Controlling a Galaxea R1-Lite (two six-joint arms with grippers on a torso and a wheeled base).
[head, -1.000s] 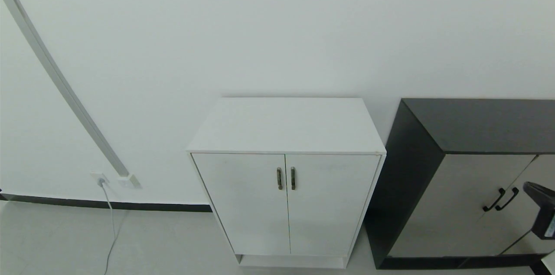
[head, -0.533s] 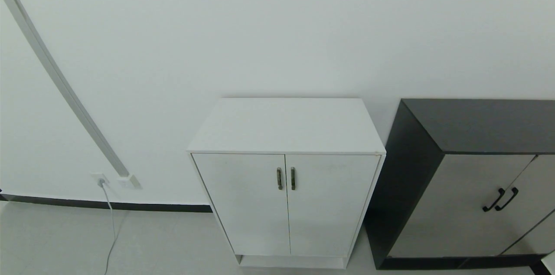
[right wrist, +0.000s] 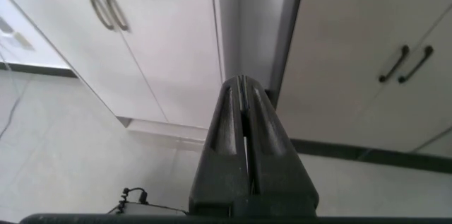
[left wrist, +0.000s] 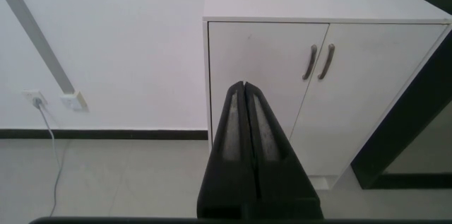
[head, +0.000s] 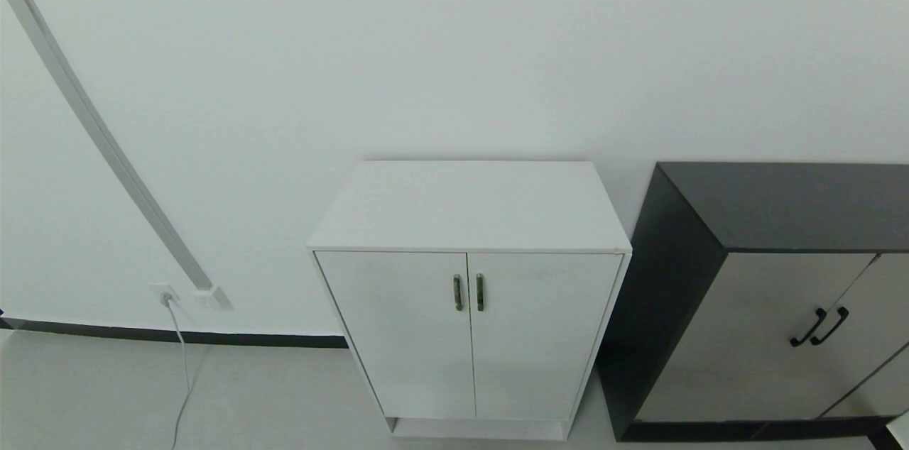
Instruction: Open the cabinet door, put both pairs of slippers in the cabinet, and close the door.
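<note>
A white two-door cabinet point(head: 469, 280) stands against the wall with both doors closed; its two metal handles point(head: 469, 292) meet at the centre. In the left wrist view the same cabinet point(left wrist: 318, 75) lies ahead of my left gripper point(left wrist: 244, 86), which is shut with nothing in it and held well back from the doors. My right gripper point(right wrist: 242, 81) is shut and empty too, hanging over the floor between the white cabinet point(right wrist: 152, 40) and a black one.
A black cabinet with grey doors point(head: 767, 294) stands close on the right of the white one. A wall socket with a cable point(head: 167, 296) and a slanted cable duct point(head: 92, 130) are on the left. Grey floor point(head: 177, 393) lies open in front.
A dark gripper part seen at the right edge of the head view one second ago has dropped out of that view. The cabinets have not moved.
</note>
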